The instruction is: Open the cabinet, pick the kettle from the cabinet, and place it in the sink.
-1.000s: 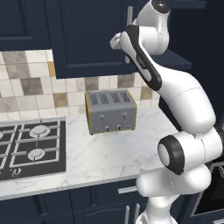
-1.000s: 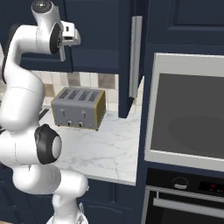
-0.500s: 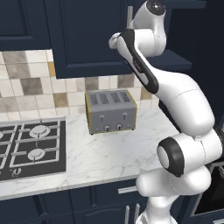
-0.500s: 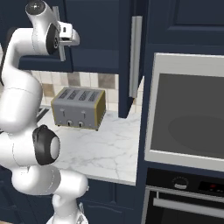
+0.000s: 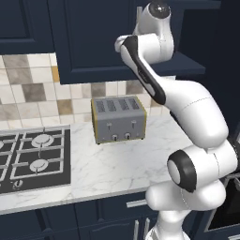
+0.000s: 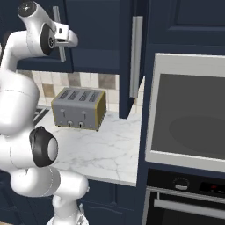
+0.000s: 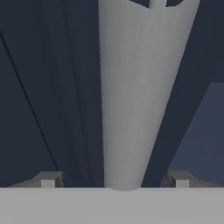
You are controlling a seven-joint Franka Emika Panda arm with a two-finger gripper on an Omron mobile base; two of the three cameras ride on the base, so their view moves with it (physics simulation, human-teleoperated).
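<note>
The navy wall cabinet [image 5: 89,42] hangs above the counter, and my arm reaches up to its left door [image 6: 96,39]. In the right base view my gripper [image 6: 65,42] is at that door's vertical silver bar handle [image 6: 56,15]. The hand view looks along the handle [image 7: 131,87] from very close. My gripper [image 7: 114,179] is open, one fingertip [image 7: 50,179] on each side of the bar, neither touching it. A second navy door with a long bar handle [image 6: 136,57] stands edge-on to the right. The kettle and the sink are out of view.
A silver four-slot toaster [image 5: 117,119] stands on the white marble counter [image 5: 117,168] under the cabinet. A black gas hob [image 5: 33,157] lies to the left. A built-in oven stack [image 6: 189,110] fills the right side beyond the counter's end.
The upper arm and hand have shifted slightly toward the cabinet door, and the fingers are still wide open around the handle. The toaster and doors have not moved.
</note>
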